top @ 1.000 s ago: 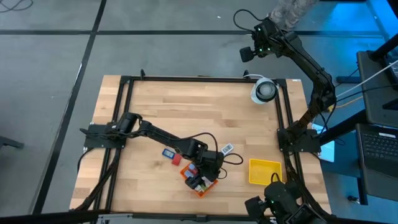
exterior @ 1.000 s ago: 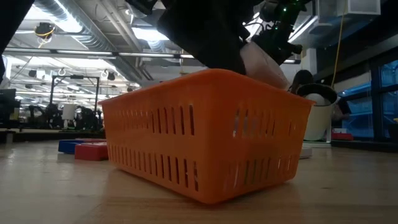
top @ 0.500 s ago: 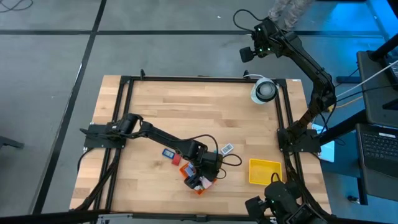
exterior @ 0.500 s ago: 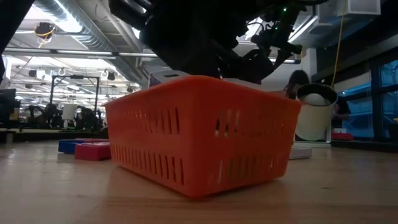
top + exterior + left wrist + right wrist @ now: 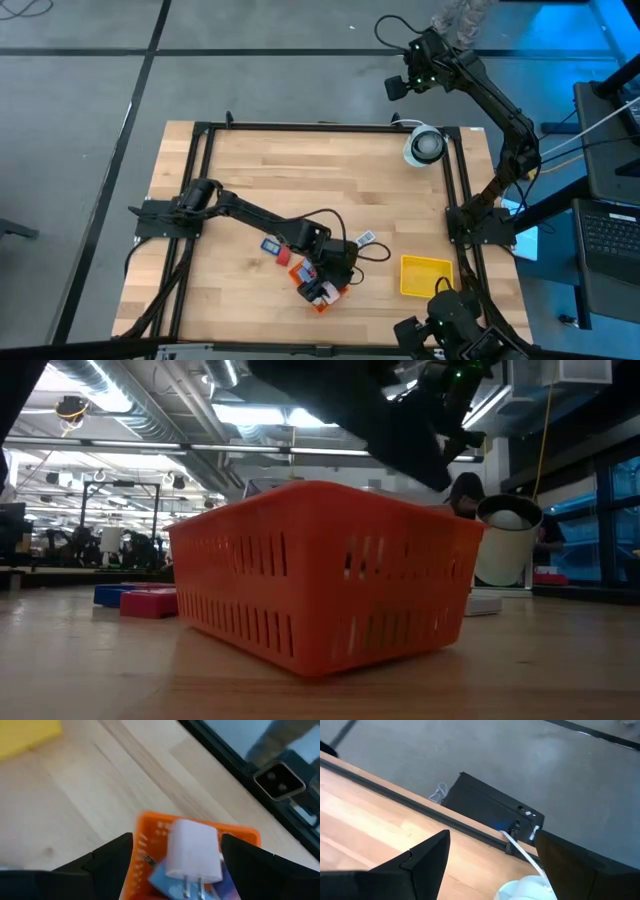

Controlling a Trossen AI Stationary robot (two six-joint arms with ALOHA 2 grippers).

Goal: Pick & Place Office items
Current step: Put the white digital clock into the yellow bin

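Basket [image 5: 320, 575], orange and slotted, is seen at the same spot on the wooden table [image 5: 300, 170] as half a second ago; a second ago it sat slightly farther right and nearer in the low view. Left gripper [image 5: 328, 277] is held over the basket, and in the low view its dark mass has lifted clear of the rim since the last frame. Its fingers [image 5: 100, 865] are spread apart, with nothing clamped. A white plug adapter [image 5: 192, 851] is seen lying in the basket on a blue item [image 5: 165, 879]. Blue [image 5: 269, 245] and red [image 5: 283, 256] office items lie on the table just beside the basket; a yellow tray [image 5: 425, 275] sits apart. Right gripper [image 5: 410, 75] is raised beyond the table's far edge, fingers [image 5: 425, 865] apart. No writing can be read.
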